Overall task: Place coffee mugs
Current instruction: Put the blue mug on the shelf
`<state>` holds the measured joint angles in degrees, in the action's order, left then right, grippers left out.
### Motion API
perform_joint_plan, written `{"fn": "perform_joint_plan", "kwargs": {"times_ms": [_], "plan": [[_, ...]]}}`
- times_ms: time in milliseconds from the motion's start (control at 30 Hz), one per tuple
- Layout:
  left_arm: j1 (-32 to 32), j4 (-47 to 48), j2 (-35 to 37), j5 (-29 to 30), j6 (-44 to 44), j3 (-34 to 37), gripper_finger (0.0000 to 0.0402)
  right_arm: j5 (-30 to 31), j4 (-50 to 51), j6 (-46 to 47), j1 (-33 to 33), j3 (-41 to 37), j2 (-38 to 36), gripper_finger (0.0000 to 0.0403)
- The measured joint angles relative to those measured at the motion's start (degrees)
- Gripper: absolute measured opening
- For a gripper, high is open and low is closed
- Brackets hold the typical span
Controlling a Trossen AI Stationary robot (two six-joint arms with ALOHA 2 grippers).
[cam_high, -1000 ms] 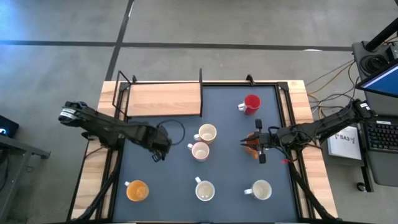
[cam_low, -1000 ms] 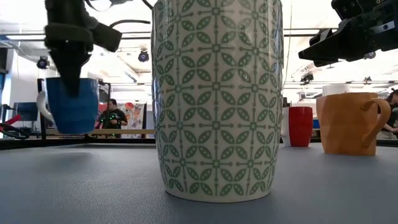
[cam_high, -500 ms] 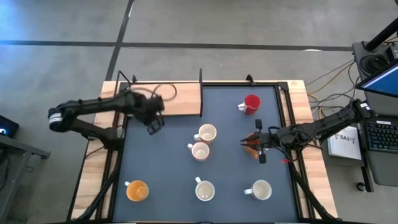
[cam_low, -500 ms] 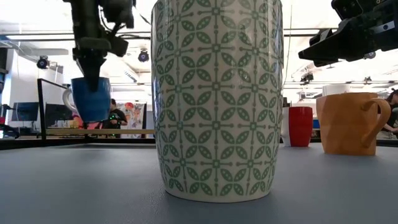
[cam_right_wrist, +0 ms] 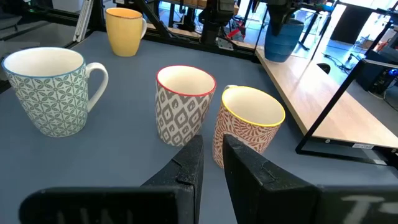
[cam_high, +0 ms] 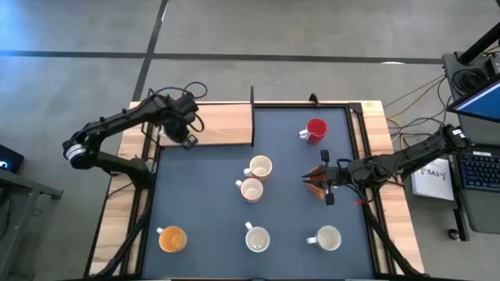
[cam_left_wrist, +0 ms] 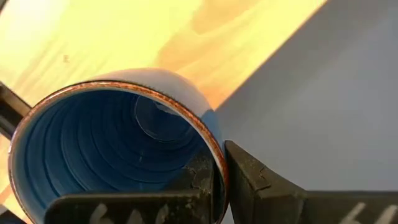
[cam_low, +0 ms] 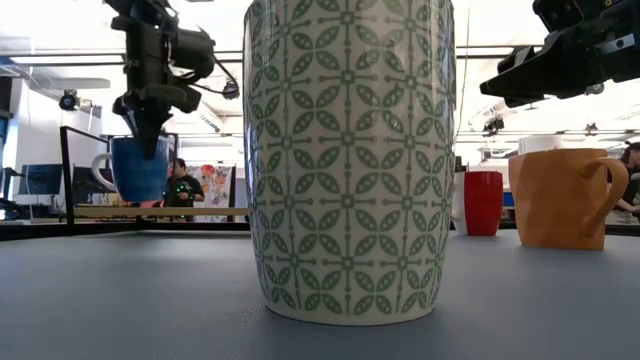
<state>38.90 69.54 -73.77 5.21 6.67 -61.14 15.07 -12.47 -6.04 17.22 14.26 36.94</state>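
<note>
Left gripper [cam_high: 187, 134]: you see it clenched on the rim of the blue mug [cam_low: 138, 168], one finger inside the cup and one outside
Blue mug: you find it held clear of the surface, over the wooden board [cam_high: 207, 123] at the table's far left corner, near the board's left end
Right gripper [cam_high: 328, 187]: you see its fingers [cam_right_wrist: 186, 165] set a narrow gap apart, grasping nothing, poised just above the orange mug [cam_high: 316, 183] on the dark mat [cam_high: 211, 234]
Red mug [cam_high: 316, 129]: stands far right on the mat
Patterned mugs [cam_high: 255, 178]: two stand touching mid-mat; two more white ones and a second orange mug [cam_high: 172, 239] line your near edge
</note>
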Motion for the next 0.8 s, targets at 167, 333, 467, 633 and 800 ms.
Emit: {"fn": "perform_joint_plan", "kwargs": {"times_ms": [167, 333, 467, 633, 800], "plan": [[3.6, -0.1, -0.2, 0.1, -2.9, 0.0, 0.0007, 0.0, 0.0, 0.0, 0.0, 0.0, 0.0, 0.005], [8.3, -1.9, -0.2, 1.4, -6.4, 0.0, 0.0015, 0.0, 0.0, 0.0, 0.0, 0.0, 0.0, 0.005], [12.2, -4.0, -0.2, 1.4, -8.2, 0.0, 0.0017, 0.0, 0.0, 0.0, 0.0, 0.0, 0.0, 0.005], [15.8, -6.6, -0.2, 1.8, -10.3, 0.0, 0.0018, 0.0, 0.0, 0.0, 0.0, 0.0, 0.0, 0.005], [17.1, -7.7, -0.6, 2.4, -13.5, 0.0, 0.0018, 0.0, 0.0, 0.0, 0.0, 0.0, 0.0, 0.005]]}}
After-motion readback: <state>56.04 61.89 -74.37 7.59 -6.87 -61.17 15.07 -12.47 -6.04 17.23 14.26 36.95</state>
